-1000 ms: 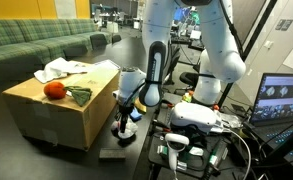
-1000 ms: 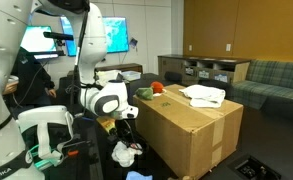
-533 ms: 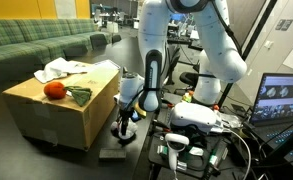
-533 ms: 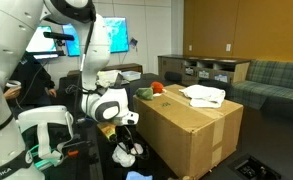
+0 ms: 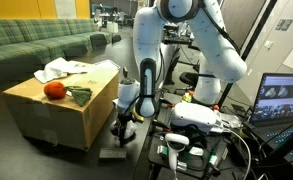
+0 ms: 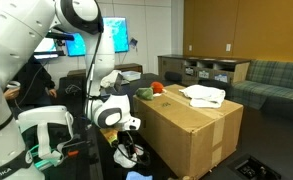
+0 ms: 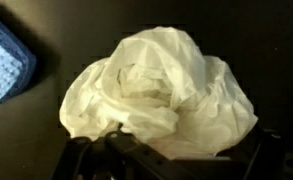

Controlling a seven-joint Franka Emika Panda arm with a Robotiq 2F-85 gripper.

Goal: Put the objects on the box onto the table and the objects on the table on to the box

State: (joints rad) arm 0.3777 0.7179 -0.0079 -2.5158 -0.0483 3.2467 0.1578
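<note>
Since a second ago the arm has folded lower and carried the gripper (image 5: 123,127) down beside the box (image 5: 61,112), toward the table (image 7: 248,40).

Materials and shapes: the box is a plain tan cardboard carton, longer than it is high. On its top the round orange-red body of a plush toy vegetable sits near the edge that faces the camera. The toy's limp dark green leaves are attached to the body, at the edge facing the arm. A crumpled white cloth (image 5: 66,68) lies toward the far edge of the top. The table is smooth and black.

Views compared: the wrist view shows most closely what lies under the tool. A soft white cloth wad (image 7: 161,92), deeply creased and bunched, rests on the black surface. A flat blue cloth (image 7: 6,65) with a fine woven or dimpled face and a rounded corner lies near the wad but apart from it, cut off by the frame's edge. In an exterior view the wad (image 6: 126,154) shows only as a pale patch at the foot of the box's wall, partly hidden by the gripper (image 6: 129,148).

Tool state: in the wrist view the gripper (image 7: 171,155) has its dark fingers (image 7: 86,155) spread wide, just short of the wad and pinching nothing.
</note>
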